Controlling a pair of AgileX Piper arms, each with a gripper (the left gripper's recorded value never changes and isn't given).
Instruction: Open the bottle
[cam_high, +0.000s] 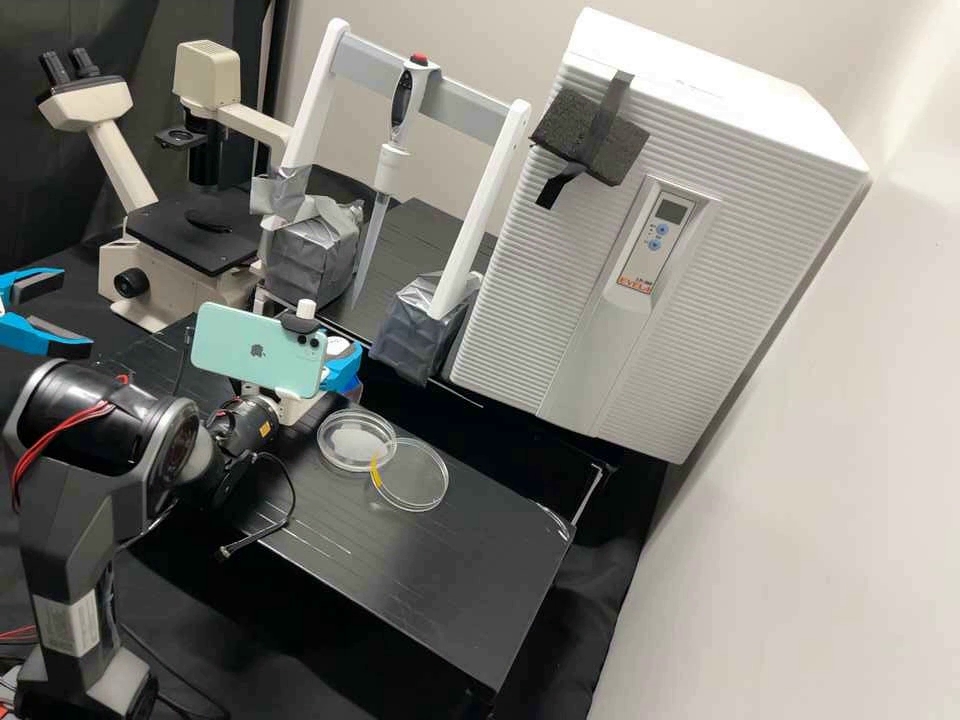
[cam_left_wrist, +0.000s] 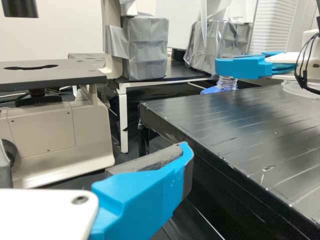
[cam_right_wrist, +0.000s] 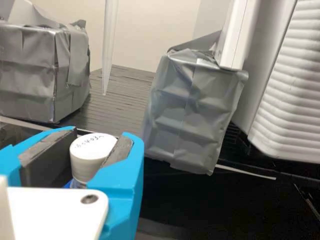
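Note:
A small clear bottle with a white cap (cam_right_wrist: 92, 152) stands between the blue fingers of my right gripper (cam_right_wrist: 97, 136). One pad (cam_right_wrist: 120, 150) touches the cap, while a dark gap shows on the other side. From the left wrist view, the bottle's ribbed clear neck (cam_left_wrist: 227, 82) shows just under that gripper's far-off blue finger (cam_left_wrist: 240, 66). In the high view my right gripper (cam_high: 343, 368) sits behind a mint phone (cam_high: 258, 350) mounted on the arm. My left gripper (cam_high: 35, 310) hangs open at the far left, off the bench, with nothing in it.
Two clear petri dishes (cam_high: 356, 438) (cam_high: 412, 475) lie on the black bench (cam_high: 450, 570) near the right gripper. A microscope (cam_high: 160, 230) stands at the back left. A pipette (cam_high: 385, 190) hangs from a white stand on taped grey blocks (cam_high: 305, 245). A white ribbed machine (cam_high: 650, 230) fills the right.

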